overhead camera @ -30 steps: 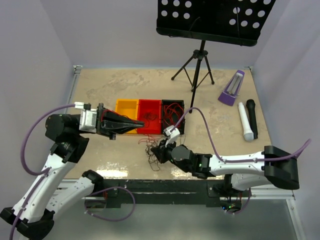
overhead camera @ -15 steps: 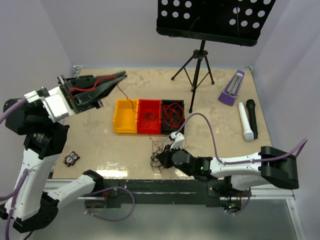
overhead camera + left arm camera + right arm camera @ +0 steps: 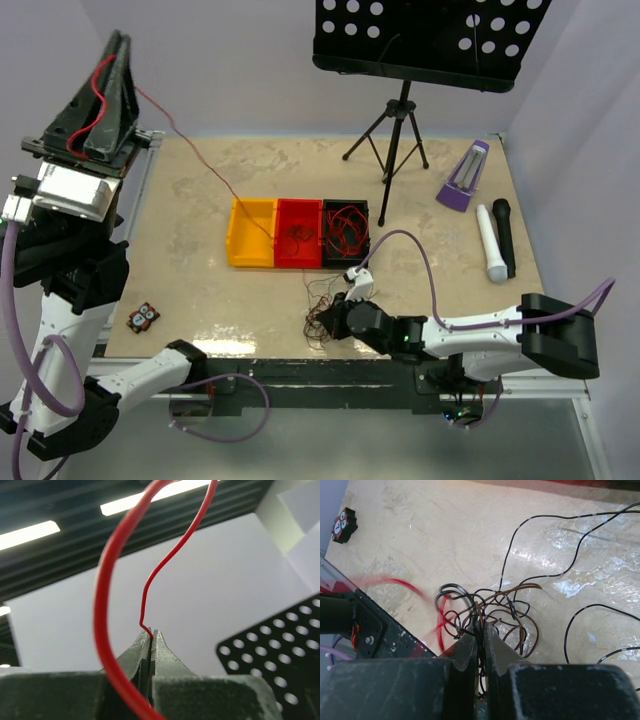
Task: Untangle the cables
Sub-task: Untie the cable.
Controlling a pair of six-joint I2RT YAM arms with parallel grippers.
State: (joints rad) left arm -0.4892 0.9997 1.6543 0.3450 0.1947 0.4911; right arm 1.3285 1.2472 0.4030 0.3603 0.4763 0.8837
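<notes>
while the left gripper, high up, clamps a thin bright red wire slanting down to the yellow, red and black plastic bins, the right gripper — low on the beige tabletop — pinches a knot of thin brown-black wires.

The red cable is bright scarlet against a pale lilac wall, while the tangle of cables is dark brown and black with a blur of red, over a table of mottled beige with glossy white patches. The bins are yellow-orange, red and black. The left end effector and right end effector are dark greenish black, and the right arm is white with black joints. The music stand is black, dotted with round holes, the metronome is purple, one microphone is white and the other black, and the small block is black with red and white faces.
</notes>
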